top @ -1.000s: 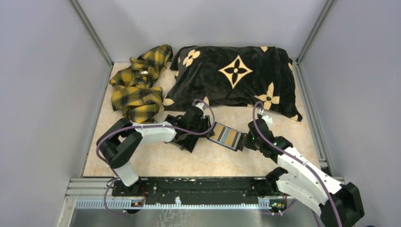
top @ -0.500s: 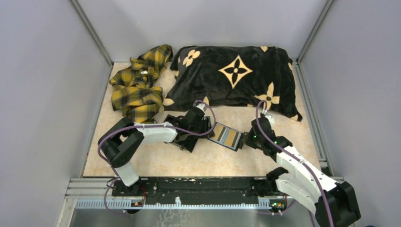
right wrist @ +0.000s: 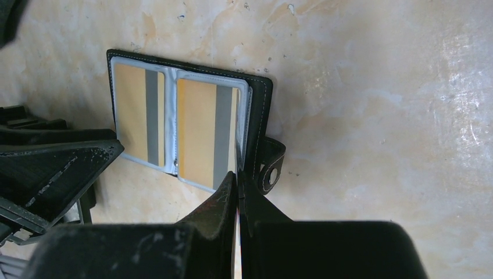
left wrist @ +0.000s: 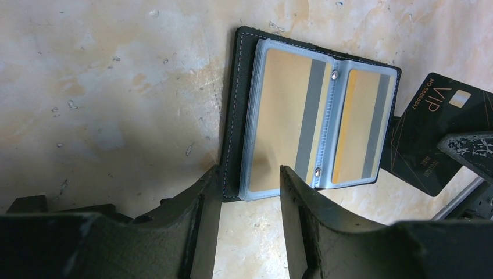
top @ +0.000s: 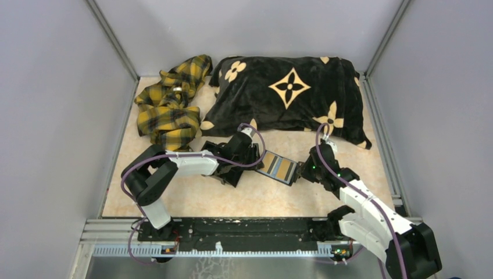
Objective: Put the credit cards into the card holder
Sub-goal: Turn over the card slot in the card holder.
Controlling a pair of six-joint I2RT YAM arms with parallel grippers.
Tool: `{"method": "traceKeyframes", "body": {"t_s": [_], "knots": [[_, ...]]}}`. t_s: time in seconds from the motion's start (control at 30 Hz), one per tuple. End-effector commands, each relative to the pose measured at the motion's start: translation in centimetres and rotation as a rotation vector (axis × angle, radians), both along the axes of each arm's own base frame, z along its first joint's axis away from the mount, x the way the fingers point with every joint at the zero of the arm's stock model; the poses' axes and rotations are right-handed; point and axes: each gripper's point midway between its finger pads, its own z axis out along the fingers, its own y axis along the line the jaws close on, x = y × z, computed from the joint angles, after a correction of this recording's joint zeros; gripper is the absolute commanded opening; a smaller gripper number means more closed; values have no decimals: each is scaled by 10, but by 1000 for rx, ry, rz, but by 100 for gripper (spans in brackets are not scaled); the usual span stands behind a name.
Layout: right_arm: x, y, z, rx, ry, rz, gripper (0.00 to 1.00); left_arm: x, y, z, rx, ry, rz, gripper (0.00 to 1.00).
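Card holder (left wrist: 231, 116) cover: matt black, leather-like, pale stitching. Inner sleeves (left wrist: 258, 180): clear glossy plastic. Black card (left wrist: 430, 139): matt, fine gold print. Desk (left wrist: 116, 87): smooth marbled beige, faint sheen. Right hand (right wrist: 238, 183): scuffed matt black plastic. Pillow (top: 285, 93): plush cloth.

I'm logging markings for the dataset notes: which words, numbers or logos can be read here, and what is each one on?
"VIP": gold letters on the black card pinched in the right gripper.
"NO 88...": along the same card's edge; the later digits are too blurred to be sure of.
Small print lower on that card: too small to read.
Card holder and the gold-and-grey cards in it: no text visible.
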Motion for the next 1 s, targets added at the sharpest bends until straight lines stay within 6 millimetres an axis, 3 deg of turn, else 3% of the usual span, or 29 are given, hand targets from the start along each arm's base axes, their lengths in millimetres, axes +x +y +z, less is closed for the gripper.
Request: {"method": "traceKeyframes", "body": {"t_s": [0.0,0.33,0.97], "knots": [[8,3,10,43,-44,-13,0,0,-1,-6,20,-1,-5,48],[10,3,21,50,-66,-15,0,-1,1,-10,33,2,-2,47],[6,2,20,49,-60,-16,0,-2,3,-11,40,3,3,45]]}}
